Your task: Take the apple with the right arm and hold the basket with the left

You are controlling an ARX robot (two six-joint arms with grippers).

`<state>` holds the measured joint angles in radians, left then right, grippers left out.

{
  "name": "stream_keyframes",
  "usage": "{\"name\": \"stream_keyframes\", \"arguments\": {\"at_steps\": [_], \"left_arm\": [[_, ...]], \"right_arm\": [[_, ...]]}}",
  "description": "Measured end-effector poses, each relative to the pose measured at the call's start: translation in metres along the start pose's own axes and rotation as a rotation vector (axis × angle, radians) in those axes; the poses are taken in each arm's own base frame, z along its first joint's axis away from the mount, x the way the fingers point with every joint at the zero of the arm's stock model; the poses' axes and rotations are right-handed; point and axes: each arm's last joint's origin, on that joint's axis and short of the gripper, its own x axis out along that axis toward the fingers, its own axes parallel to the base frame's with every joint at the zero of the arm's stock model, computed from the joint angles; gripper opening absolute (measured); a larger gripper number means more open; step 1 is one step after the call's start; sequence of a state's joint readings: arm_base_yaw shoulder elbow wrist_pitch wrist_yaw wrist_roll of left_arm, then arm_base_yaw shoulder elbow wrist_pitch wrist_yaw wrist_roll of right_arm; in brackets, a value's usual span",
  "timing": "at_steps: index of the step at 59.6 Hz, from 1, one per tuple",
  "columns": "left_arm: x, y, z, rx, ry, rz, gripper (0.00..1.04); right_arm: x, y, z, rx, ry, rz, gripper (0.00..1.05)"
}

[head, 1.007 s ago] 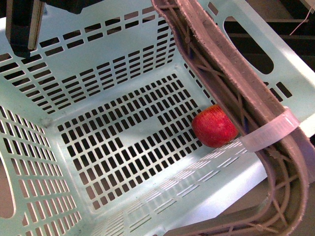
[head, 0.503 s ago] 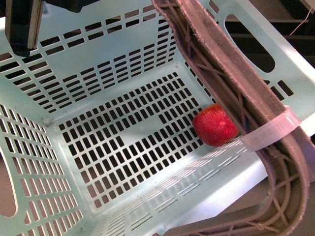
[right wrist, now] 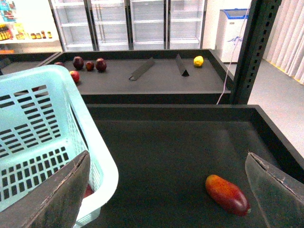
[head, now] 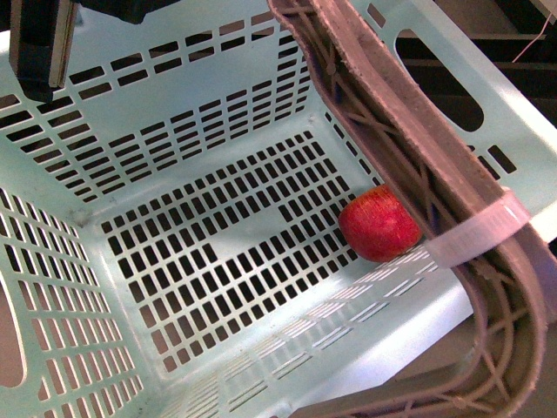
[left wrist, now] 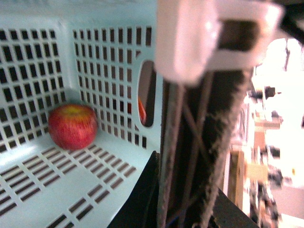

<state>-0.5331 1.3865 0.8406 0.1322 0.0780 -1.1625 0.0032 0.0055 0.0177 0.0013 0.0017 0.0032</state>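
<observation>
An orange-red fruit (right wrist: 227,194) lies on the black shelf (right wrist: 166,152), apart from the basket (right wrist: 33,78).

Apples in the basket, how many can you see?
1. The apple sits on the basket floor, in the corner below the handle; the handle could hide more.

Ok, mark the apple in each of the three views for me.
Front view: the apple lies on the basket floor, right of centre, beside the handle.
Left wrist view: apple in the floor's corner, by the slotted walls.
Right wrist view: not clearly in it.
Shared landmark: the turquoise basket's slotted wall.
</observation>
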Motion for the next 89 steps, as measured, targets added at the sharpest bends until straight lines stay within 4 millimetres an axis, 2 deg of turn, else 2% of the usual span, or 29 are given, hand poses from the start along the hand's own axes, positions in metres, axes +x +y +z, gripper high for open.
{"name": "stream_keyframes", "arguments": {"at_steps": [3,11,22,33,47,59,72,89], "left_arm": [[0.002,0.001,0.008,-0.058,-0.191,0.065,0.08],[0.003,0.005,0.043,-0.119,-0.397,0.12,0.08],[0.006,0.028,0.078,-0.243,-0.478,0.132,0.08],[0.021,0.061,0.096,-0.455,-0.482,0.148,0.08],[0.038,0.093,0.106,-0.577,-0.458,0.196,0.08],[0.045,0.117,0.111,-0.608,-0.435,0.253,0.08],[0.038,0.136,0.105,-0.63,-0.382,0.283,0.08],[0.024,0.149,0.094,-0.645,-0.363,0.306,0.08]], "right_arm": [[0.0,0.0,0.0,0.0,0.0,0.002,0.96],[0.0,0.0,0.0,0.0,0.0,-0.001,0.96],[0.0,0.0,0.0,0.0,0.0,0.002,0.96],[0.0,0.0,0.0,0.0,-0.001,0.002,0.96],[0.0,0.0,0.0,0.0,-0.001,0.002,0.96],[0.0,0.0,0.0,0.0,-0.001,0.002,0.96],[0.0,0.0,0.0,0.0,-0.001,0.002,0.96],[0.0,0.0,0.0,0.0,-0.001,0.002,0.96]]}}
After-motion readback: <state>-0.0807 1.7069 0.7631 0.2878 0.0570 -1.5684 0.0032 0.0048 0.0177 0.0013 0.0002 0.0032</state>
